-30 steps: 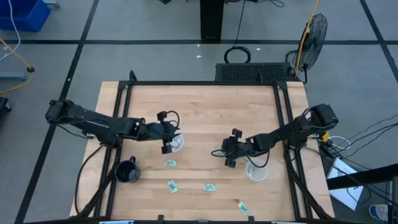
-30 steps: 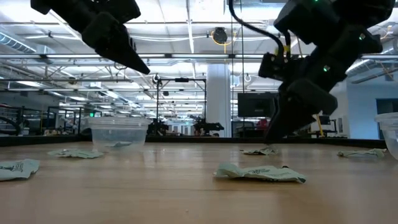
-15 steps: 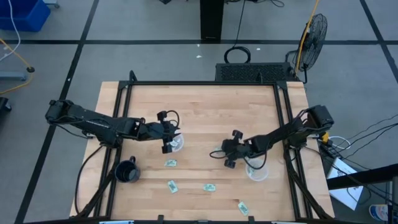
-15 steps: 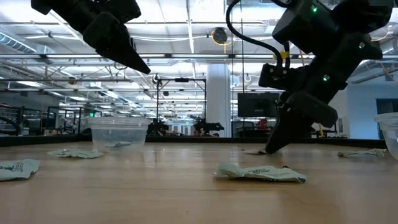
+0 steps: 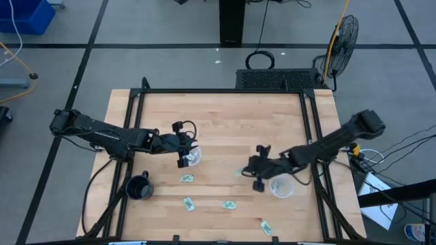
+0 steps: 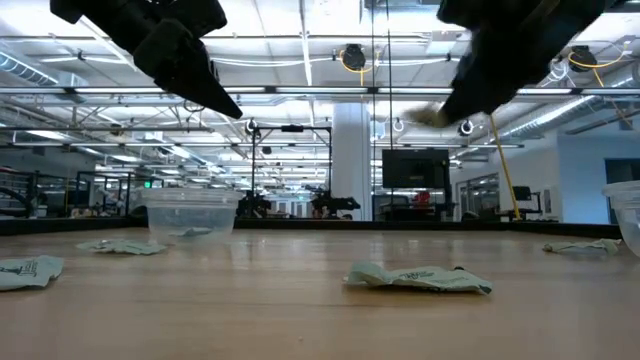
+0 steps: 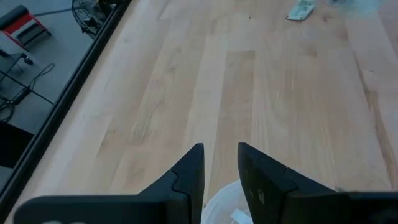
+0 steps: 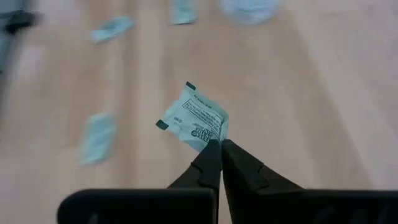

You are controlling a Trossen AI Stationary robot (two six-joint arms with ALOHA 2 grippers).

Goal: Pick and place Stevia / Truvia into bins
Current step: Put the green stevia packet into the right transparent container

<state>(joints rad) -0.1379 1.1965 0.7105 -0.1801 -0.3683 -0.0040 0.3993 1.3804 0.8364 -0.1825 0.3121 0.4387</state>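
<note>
A black handled mug (image 5: pixel 138 188) stands near the left edge of the wooden bench (image 5: pixel 225 116), toward the near-left corner. The left gripper (image 5: pixel 189 154) hovers over one of two small round clear plastic cups (image 5: pixel 193 156), left of the bench's middle, with its dark fingers (image 7: pixel 189 171) a narrow gap apart and nothing between them; one sachet lies inside that cup. Four green-and-white paper sachets lie flat along the near edge: one (image 5: pixel 187 179) just below that cup, two (image 5: pixel 188 202) (image 5: pixel 229 204) farther toward the edge, and one (image 5: pixel 266 227) nearest the near-right corner. The right gripper (image 5: pixel 253 171), lifted off the wood right of centre, pinches a fifth sachet (image 8: pixel 194 118) by its corner. The second clear cup (image 5: pixel 281 186) sits just beside it, toward the right edge.
</note>
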